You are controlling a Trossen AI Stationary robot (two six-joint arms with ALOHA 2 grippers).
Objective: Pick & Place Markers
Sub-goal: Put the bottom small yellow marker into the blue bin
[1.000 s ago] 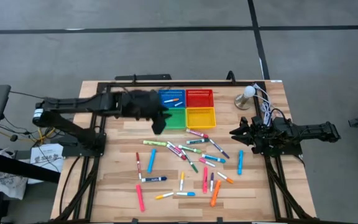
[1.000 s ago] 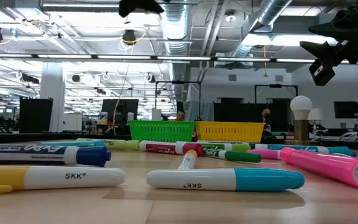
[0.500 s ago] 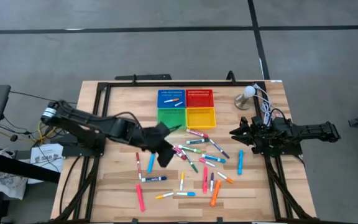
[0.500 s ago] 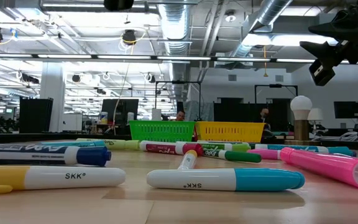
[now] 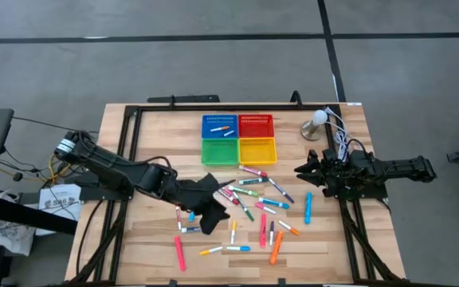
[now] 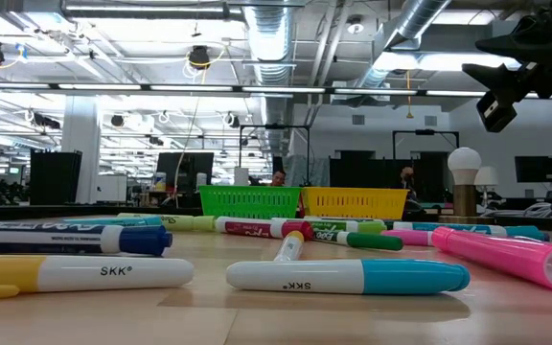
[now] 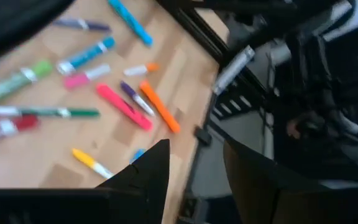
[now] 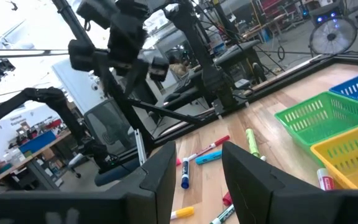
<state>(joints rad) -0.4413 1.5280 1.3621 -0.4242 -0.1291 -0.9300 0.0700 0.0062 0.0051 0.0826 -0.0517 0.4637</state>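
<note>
Here the left gripper (image 5: 211, 214) hangs low over the scattered markers (image 5: 253, 191), its fingers (image 7: 151, 171) parted with nothing between them (most markers lie just beyond its tips, some below it). The right gripper (image 5: 304, 169) waits at the table's right edge, beside the markers, also partly open and empty.

Scattered markers (image 5: 249, 206) crowd the table's (image 5: 150, 255) middle; four baskets (image 5: 239, 139) block the far centre. Left arm (image 5: 134, 177) lies across the left side. Bare wood near the front corners.
</note>
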